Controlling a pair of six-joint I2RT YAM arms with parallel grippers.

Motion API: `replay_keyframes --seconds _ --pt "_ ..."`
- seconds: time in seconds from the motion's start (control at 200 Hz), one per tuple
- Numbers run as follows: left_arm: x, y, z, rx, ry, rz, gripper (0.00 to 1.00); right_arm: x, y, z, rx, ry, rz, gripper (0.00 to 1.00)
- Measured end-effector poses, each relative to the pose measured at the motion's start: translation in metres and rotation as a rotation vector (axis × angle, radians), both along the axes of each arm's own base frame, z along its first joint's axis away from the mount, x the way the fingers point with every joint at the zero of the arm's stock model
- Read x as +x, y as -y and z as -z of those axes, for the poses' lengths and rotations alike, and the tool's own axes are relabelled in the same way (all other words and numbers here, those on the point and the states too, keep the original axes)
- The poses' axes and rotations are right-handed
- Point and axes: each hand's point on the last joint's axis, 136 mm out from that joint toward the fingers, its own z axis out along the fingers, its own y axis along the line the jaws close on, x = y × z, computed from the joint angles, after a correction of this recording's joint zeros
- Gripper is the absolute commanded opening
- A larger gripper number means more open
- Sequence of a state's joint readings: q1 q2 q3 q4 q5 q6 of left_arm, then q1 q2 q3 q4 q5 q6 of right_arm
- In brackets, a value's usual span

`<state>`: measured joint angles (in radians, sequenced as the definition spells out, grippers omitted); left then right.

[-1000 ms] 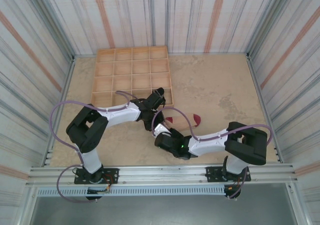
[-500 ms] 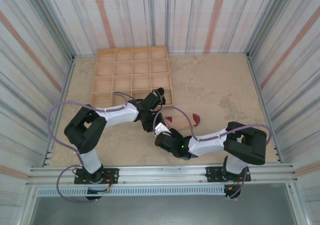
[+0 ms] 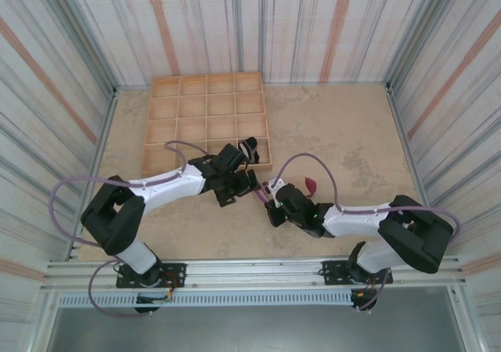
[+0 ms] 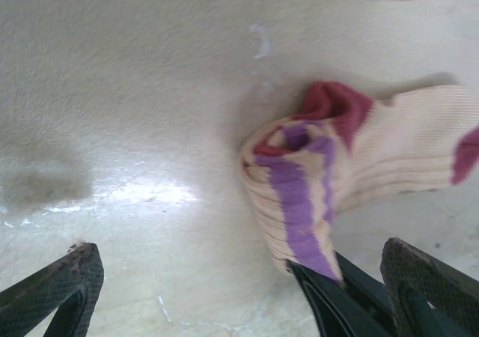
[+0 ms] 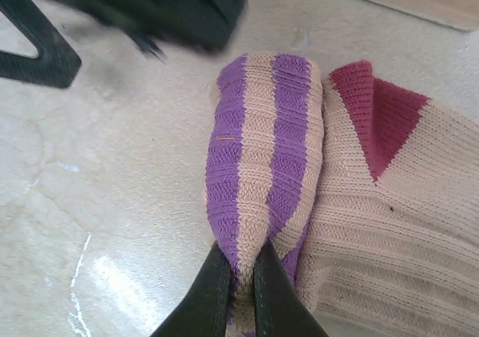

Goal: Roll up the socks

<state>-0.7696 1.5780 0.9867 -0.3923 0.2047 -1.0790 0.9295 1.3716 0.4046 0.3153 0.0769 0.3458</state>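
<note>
Sock (image 5: 374, 225) being kept on table (image 3: 337, 133), rolled cuff end being pinched in narrow jaws of right gripper (image 5: 236, 288). Unrolled length being stretched rightward toward toe. Left gripper (image 4: 239, 292) being held wide, empty, just beside roll.

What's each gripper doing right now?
Left gripper: open, holding nothing.
Right gripper: closed on the rolled end of the beige sock.

A wooden tray (image 3: 207, 116), a four-by-four grid of compartments, lies flat on the beige table (image 3: 344, 125). Right of the tray the tabletop bears a darker stain (image 3: 356, 163). Striped walls (image 3: 313, 23) rise behind and beside the tray; a metal rail (image 3: 250, 267) runs well in front of it.
</note>
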Motion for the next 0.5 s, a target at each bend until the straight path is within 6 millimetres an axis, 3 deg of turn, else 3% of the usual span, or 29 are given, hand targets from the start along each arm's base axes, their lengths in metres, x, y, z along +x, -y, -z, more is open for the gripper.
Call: replay_keyframes --seconds 0.225,0.501 --pt "0.003 -0.006 -0.022 -0.003 0.11 -0.005 0.99 0.005 0.008 0.001 0.194 -0.137 0.057 0.0" --pt "0.001 -0.009 -0.019 0.006 0.135 -0.008 0.9 0.007 0.022 0.002 0.376 -0.287 0.135 0.0"
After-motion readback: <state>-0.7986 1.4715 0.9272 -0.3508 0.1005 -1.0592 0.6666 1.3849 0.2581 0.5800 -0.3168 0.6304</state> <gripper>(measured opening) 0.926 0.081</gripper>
